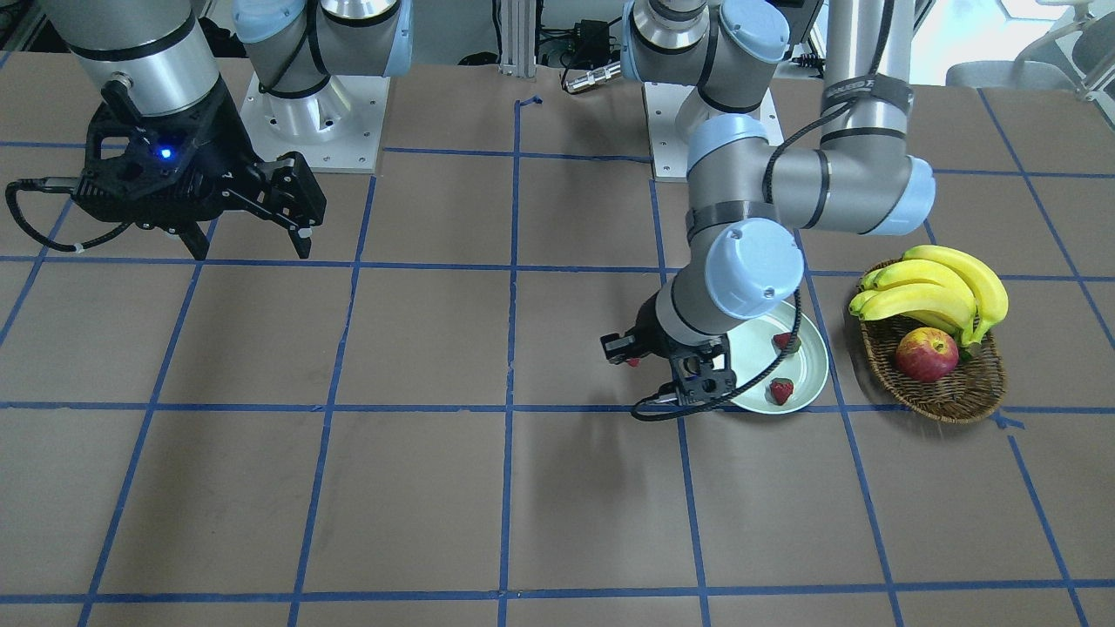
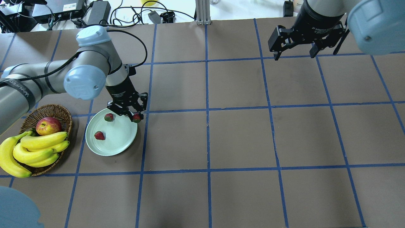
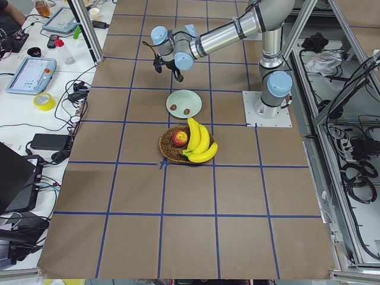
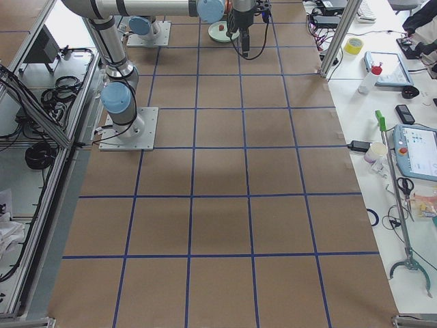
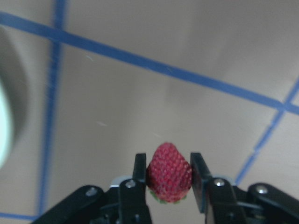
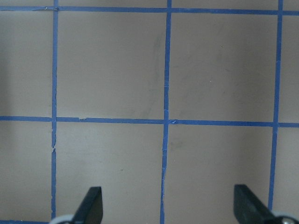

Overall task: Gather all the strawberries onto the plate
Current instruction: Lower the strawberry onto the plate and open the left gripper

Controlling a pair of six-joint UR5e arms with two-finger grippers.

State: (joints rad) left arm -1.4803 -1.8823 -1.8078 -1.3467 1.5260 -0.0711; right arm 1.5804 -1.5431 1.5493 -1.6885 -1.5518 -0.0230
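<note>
The pale mint-green plate lies on the table's left side and also shows in the front view. Two strawberries lie in it. My left gripper is shut on the third strawberry and holds it above the brown table, just outside the plate's rim. In the front view this strawberry shows between the fingers. My right gripper is open and empty, high over the far right of the table, and its fingers frame bare table.
A brown wicker basket stands left of the plate, holding an apple and a bunch of bananas. Blue tape lines cross the brown table cover. The left arm's wrist overhangs part of the plate in the front view.
</note>
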